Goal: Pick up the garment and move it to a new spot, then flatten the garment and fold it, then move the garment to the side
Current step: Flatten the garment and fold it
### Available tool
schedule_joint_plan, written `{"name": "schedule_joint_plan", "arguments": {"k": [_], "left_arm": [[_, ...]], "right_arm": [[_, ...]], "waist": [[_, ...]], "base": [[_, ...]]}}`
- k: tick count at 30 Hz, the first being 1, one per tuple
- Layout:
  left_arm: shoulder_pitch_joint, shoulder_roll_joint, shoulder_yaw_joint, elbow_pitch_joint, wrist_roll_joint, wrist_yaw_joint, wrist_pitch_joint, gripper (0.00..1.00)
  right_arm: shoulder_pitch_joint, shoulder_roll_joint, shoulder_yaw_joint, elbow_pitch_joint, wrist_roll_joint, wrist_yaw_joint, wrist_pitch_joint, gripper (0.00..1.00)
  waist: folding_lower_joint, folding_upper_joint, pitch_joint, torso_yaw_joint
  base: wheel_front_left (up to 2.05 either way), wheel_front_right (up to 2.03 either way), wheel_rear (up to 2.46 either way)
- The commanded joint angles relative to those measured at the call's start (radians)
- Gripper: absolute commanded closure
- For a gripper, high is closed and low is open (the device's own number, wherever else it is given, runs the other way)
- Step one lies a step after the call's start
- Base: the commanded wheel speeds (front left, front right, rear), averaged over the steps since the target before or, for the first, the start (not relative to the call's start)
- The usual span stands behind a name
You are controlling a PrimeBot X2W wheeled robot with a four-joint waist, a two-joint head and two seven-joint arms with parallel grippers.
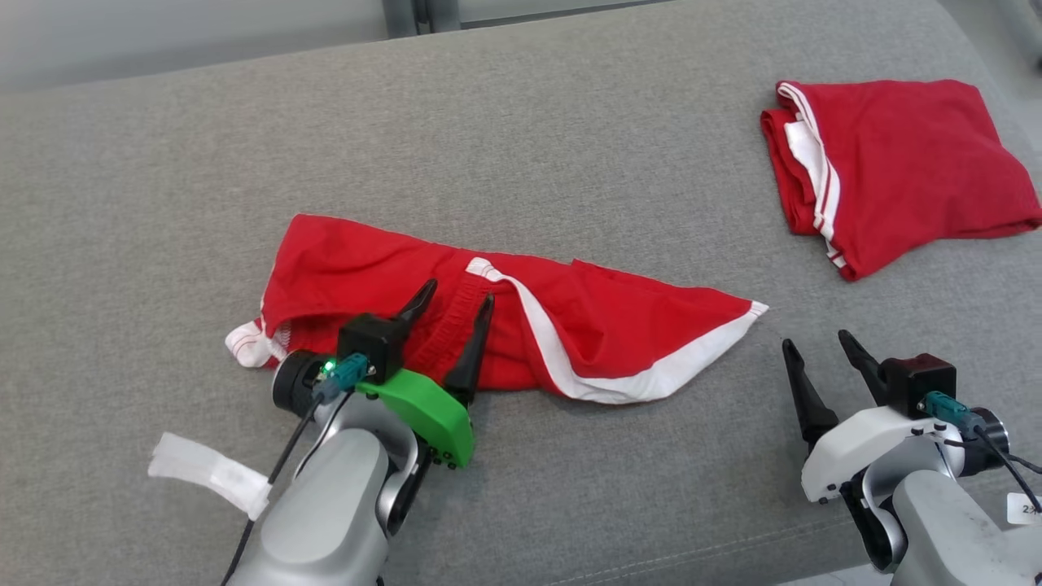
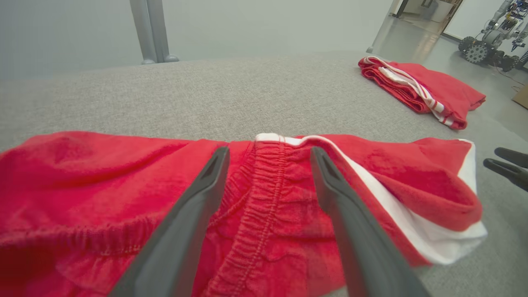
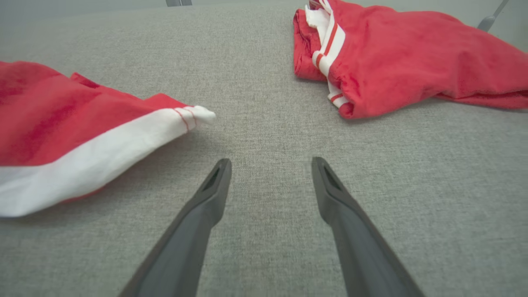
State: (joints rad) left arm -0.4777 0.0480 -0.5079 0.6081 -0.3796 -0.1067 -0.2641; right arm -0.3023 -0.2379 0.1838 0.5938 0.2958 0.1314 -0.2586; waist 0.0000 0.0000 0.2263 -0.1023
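The garment (image 1: 521, 325), red shorts with white trim, lies crumpled and stretched out across the middle of the grey surface. My left gripper (image 1: 457, 293) hovers open over its near edge, fingers straddling the gathered waistband (image 2: 268, 194). My right gripper (image 1: 816, 338) stands open over bare cloth just right of the garment's white-edged corner (image 3: 198, 115), with nothing between its fingers. The garment's right part (image 3: 62, 123) shows in the right wrist view, its red body (image 2: 103, 181) in the left wrist view.
A second red garment (image 1: 895, 167), folded, lies at the back right (image 2: 420, 88) (image 3: 404, 57). White tape (image 1: 207, 472) hangs off my left forearm. The grey padded surface (image 1: 488, 138) stretches wide; a wheeled robot (image 2: 491, 37) stands on the floor beyond.
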Motion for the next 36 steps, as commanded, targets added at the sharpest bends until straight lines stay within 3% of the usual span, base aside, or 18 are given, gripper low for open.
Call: {"name": "schedule_joint_plan", "arguments": {"k": [1,5,6,7,8,13,18,23,29,36], "left_arm": [[-0.053,0.005,-0.016,0.058,-0.034,-0.006,0.004,0.0],[-0.111,0.005,-0.046,0.152,-0.096,-0.008,0.003,0.01],[-0.123,0.006,-0.055,0.166,-0.106,-0.007,0.002,0.13],[-0.134,0.005,-0.067,0.18,-0.116,-0.009,0.002,0.65],[-0.143,0.005,-0.076,0.193,-0.129,-0.011,0.002,1.0],[-0.169,0.006,-0.11,0.219,-0.167,-0.015,-0.002,1.0],[-0.159,0.009,-0.022,0.097,-0.125,0.024,-0.001,1.0],[-0.058,0.033,0.119,-0.025,-0.048,0.055,0.0,1.0],[0.032,0.058,0.172,0.036,-0.03,0.029,0.001,1.0],[0.133,0.052,0.18,0.046,-0.055,-0.015,0.0,1.0]], "right_arm": [[-0.004,0.004,0.003,-0.004,-0.004,-0.002,-0.006,0.0],[-0.005,0.012,0.001,-0.013,-0.007,-0.002,-0.007,0.0],[-0.004,0.014,-0.002,-0.016,-0.008,-0.002,-0.007,0.0],[-0.002,0.015,-0.004,-0.019,-0.008,-0.002,-0.007,0.0],[0.001,0.016,-0.007,-0.022,-0.009,-0.002,-0.007,0.0],[0.009,0.022,-0.025,-0.039,-0.008,-0.002,-0.007,0.0],[0.019,0.02,-0.039,-0.05,-0.004,-0.002,-0.007,0.0],[0.039,0.026,-0.042,-0.045,0.007,-0.002,-0.007,0.0],[0.041,0.051,-0.018,-0.032,0.021,-0.002,-0.007,0.0],[0.058,0.056,-0.013,-0.021,0.029,-0.002,-0.007,0.0]], "waist": [[0.0,0.0,0.029,-0.046],[0.0,0.0,0.039,-0.061],[0.0,0.0,0.041,-0.063],[0.0,0.0,0.042,-0.063],[0.0,0.0,0.042,-0.062],[0.0,0.0,0.036,-0.037],[0.0,0.0,0.024,0.008],[0.0,0.0,-0.021,0.097],[0.0,0.0,-0.061,0.145],[0.0,0.0,-0.09,0.156]], "base": [[0.0,0.0,0.0],[0.0,0.0,0.0],[0.0,0.0,0.0],[0.0,0.0,0.0],[0.0,0.0,0.0],[0.0,0.0,0.0],[0.0,0.0,0.0],[0.0,0.0,0.0],[0.0,0.0,0.0],[0.0,0.0,0.0]]}}
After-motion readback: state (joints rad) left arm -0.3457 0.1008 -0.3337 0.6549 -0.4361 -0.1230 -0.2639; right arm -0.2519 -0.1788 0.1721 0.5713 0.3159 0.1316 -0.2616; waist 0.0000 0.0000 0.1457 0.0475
